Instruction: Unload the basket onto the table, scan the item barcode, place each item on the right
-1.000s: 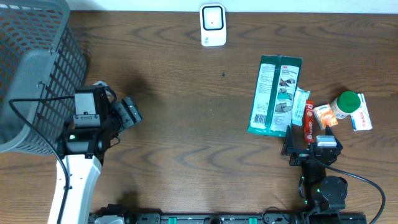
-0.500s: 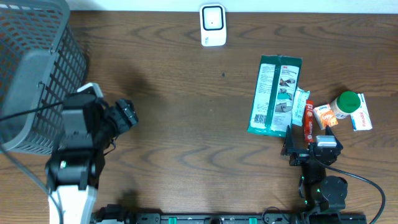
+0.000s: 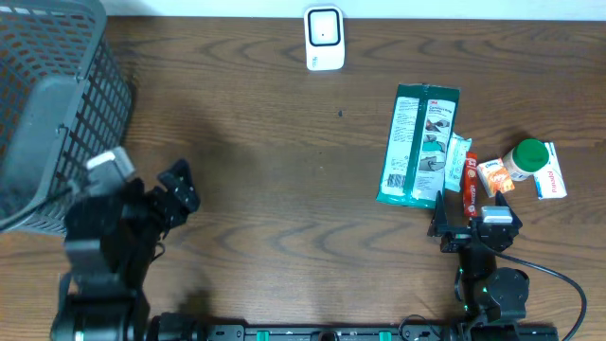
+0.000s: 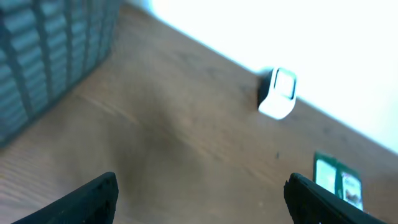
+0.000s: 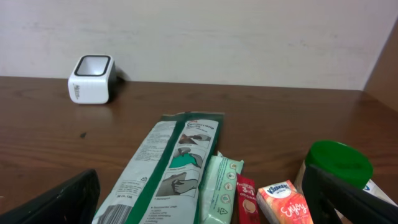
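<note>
The white scanner (image 3: 323,38) stands at the table's far edge, also seen in the left wrist view (image 4: 278,93) and the right wrist view (image 5: 92,79). The items lie at the right: a long green-and-white packet (image 3: 418,144) (image 5: 168,168), a pale green packet (image 3: 455,163), a red sachet (image 5: 247,202), an orange tissue pack (image 3: 494,176) and a green-lidded bottle (image 3: 525,157). My right gripper (image 3: 472,220) (image 5: 199,182) stands open just in front of them, holding nothing. At the left front my left gripper (image 3: 183,188) (image 4: 200,186) is open and empty, over bare wood.
A grey mesh basket (image 3: 47,104) (image 4: 50,56) fills the far left corner, close beside my left arm. A white box (image 3: 550,175) lies next to the bottle by the right edge. A black rail runs along the front edge.
My left arm has risen and shifted slightly left, still beside the basket, its gripper still open. The right arm and the items have not moved.
</note>
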`<state>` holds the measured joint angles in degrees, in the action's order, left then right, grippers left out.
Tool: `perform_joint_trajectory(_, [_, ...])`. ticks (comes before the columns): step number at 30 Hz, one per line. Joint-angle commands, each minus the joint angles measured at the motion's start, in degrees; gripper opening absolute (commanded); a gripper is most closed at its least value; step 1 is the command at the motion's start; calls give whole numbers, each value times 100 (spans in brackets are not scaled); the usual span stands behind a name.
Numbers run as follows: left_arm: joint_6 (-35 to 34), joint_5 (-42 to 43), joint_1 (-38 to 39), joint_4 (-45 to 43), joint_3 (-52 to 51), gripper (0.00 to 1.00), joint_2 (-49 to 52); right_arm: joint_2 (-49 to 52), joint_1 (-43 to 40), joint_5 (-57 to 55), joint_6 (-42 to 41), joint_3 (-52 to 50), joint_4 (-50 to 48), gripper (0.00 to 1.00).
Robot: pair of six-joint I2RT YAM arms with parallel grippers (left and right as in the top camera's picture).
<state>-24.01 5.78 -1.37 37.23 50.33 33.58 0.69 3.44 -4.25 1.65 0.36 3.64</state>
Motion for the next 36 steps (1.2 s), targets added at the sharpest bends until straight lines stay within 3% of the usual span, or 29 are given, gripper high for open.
perform_joint_trajectory(1, [35,-271,-24,7,-61,87,-474,-37,-50,48,59,-7,26,99])
perform_joint_trajectory(22, [33,-544,-22,-310,-785,87,-2745,-37,-50,48,59,-7,26,99])
perform_joint_trajectory(36, [33,-542,-17,-522,-887,87,-3346,-37,-50,48,59,-7,26,99])
